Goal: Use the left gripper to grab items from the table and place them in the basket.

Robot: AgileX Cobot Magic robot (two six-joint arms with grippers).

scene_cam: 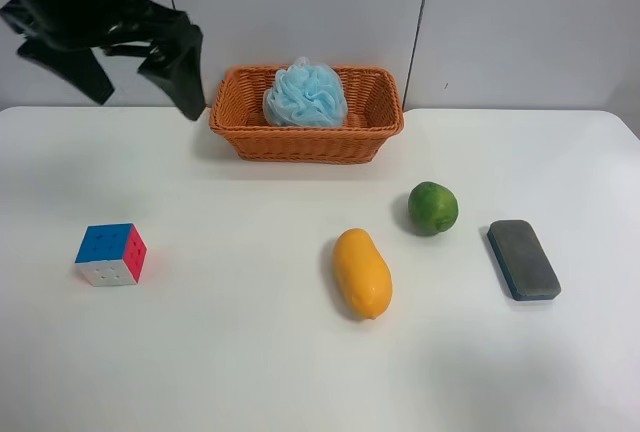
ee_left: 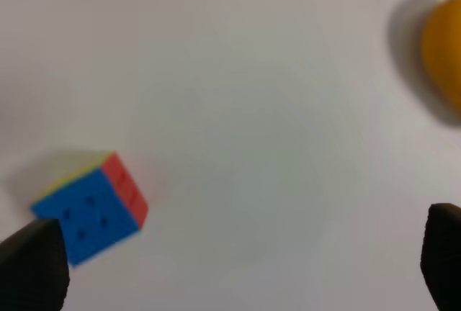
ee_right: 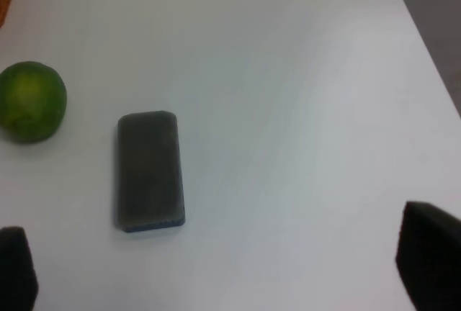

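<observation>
The light-blue bath pouf [scene_cam: 305, 95] lies inside the wicker basket [scene_cam: 250, 137] at the back of the white table [scene_cam: 250, 372]. My left gripper [scene_cam: 140, 87] is open and empty, high above the table to the left of the basket. In the left wrist view the gripper [ee_left: 238, 268] looks down on the puzzle cube [ee_left: 90, 206] and the edge of the mango [ee_left: 443, 59]. The cube [scene_cam: 110, 254], mango [scene_cam: 362, 272], lime [scene_cam: 432, 207] and grey-blue block [scene_cam: 522, 259] lie on the table. My right gripper [ee_right: 223, 282] is open above the block [ee_right: 149, 170] and lime [ee_right: 30, 102].
The table's right edge [ee_right: 432, 59] shows in the right wrist view. A grey panelled wall [scene_cam: 500, 22] stands behind the table. The right arm does not show in the exterior high view.
</observation>
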